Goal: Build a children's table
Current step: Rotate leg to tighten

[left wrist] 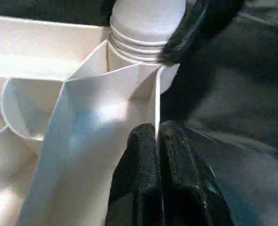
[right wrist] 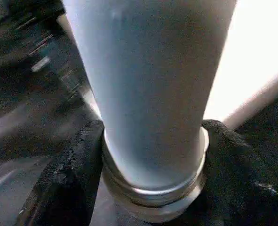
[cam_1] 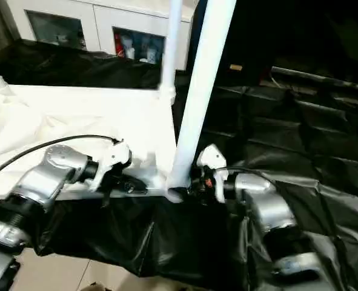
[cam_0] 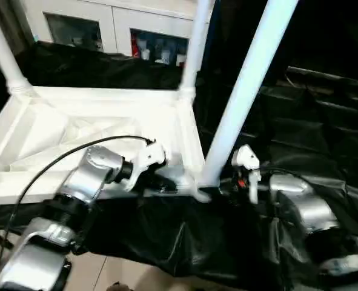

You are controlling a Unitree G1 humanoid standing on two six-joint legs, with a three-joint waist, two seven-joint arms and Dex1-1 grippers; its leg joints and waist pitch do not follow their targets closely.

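Observation:
The children's table top (cam_0: 76, 100) lies upside down, ribbed underside up, on the black-draped work table. Three white legs stand in its corner sockets: far left (cam_0: 2, 51), far right (cam_0: 195, 45) and near right (cam_0: 246, 85). My left gripper (left wrist: 157, 129) is shut on the thin side wall of the top (left wrist: 106, 117), close to the near right corner socket (left wrist: 139, 47). My right gripper (right wrist: 153, 141) reaches in from the right, its two black fingers (right wrist: 68, 165) pressed against either side of the near right leg's base (right wrist: 148, 84), just above the socket.
The black drape (cam_0: 312, 127) covers the work table to the right and hangs over its front edge (cam_0: 166, 242). A white cabinet with glass doors (cam_0: 106, 24) stands behind. A black cable (cam_0: 57, 160) loops from my left arm over the top. Pale floor (cam_0: 118, 273) lies below.

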